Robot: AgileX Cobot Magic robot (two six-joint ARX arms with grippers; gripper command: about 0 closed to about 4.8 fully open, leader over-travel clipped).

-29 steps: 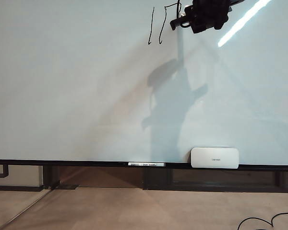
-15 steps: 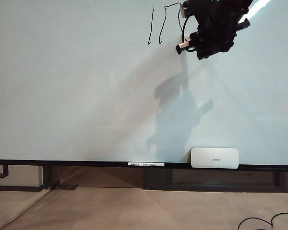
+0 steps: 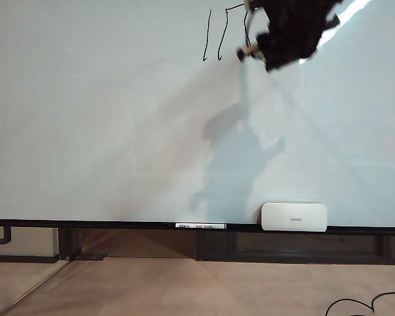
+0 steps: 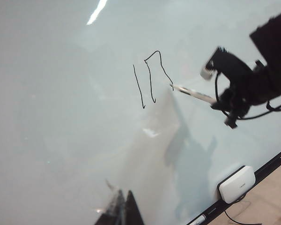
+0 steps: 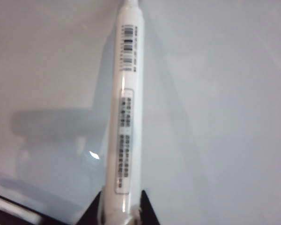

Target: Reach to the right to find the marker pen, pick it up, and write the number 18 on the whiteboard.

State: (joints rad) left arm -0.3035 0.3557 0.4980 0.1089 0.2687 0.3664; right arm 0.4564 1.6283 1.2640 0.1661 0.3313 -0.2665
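- The right gripper (image 5: 121,206) is clamped on the marker pen (image 5: 125,108), a white barrel with printed labels that sticks straight out from between the dark fingertips toward the whiteboard (image 3: 92,131).
- From the left wrist view, the right gripper (image 4: 225,101) holds the pen (image 4: 193,93) at a slant, and the pen's tip reaches away from the jaws to meet the board right at the loose end of the ink line.
- In the exterior view the right gripper (image 3: 250,51) sits high on the board, just beside the writing, with its shadow on the board below it.
- The number 18 (image 4: 152,82) is partly done, as far as I can judge: a slanted "1" is finished, and the "8" has one side stroke, a top and a stroke running down its other side, with no closing bottom or middle bar visible.
- What seems left is to finish the loops of the "8", then lift the pen off.
- The finished strokes lie beyond the pen tip, on the far side from the jaws.
- The left gripper (image 4: 123,212) shows only as dark fingertips close together near the board, well away from the writing; nothing is seen between them, but I cannot tell if they are fully shut.
- A white eraser (image 3: 294,216) rests on the bottom rail, far below the right gripper.
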